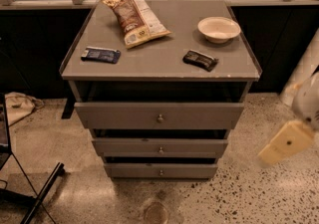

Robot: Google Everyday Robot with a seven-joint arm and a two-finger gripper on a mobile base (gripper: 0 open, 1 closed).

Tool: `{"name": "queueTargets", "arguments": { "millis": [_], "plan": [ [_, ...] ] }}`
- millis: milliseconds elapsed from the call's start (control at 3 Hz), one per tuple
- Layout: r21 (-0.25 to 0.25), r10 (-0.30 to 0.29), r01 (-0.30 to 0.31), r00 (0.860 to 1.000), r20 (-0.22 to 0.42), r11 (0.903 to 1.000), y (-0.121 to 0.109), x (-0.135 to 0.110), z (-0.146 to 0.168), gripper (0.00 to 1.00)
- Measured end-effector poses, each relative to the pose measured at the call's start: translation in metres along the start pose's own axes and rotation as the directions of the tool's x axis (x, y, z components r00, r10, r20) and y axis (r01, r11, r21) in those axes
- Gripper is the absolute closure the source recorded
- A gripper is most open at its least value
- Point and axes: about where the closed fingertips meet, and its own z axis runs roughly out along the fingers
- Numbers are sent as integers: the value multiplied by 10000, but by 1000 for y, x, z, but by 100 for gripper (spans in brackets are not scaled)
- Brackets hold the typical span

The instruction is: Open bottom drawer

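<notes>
The bottom drawer is the lowest of three grey drawers in a grey cabinet, with a slim flat front and a small round metal knob. Its front sits just below the middle drawer, with a dark gap between them; none of its inside shows. The top drawer stands out furthest. My gripper shows as a blurred cream block at the right edge, low beside the cabinet, well to the right of the bottom drawer and not touching it.
On the cabinet top lie a chip bag, a white bowl, a dark blue bar and a dark packet. A black stand leg and a cloth bag are on the speckled floor at left.
</notes>
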Motion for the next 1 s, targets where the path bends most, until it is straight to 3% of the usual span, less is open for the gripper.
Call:
{"name": "queueTargets", "arguments": {
  "millis": [333, 667, 1000],
  "plan": [
    [-1336, 2018, -1866, 9731, 1110, 9733, 9, 38, 79, 0],
    [-2152, 2868, -2280, 9090, 3024, 9496, -11, 19, 143, 0],
    [-2523, 3375, -2559, 8653, 3705, 9332, -22, 14, 179, 0]
  ]
}}
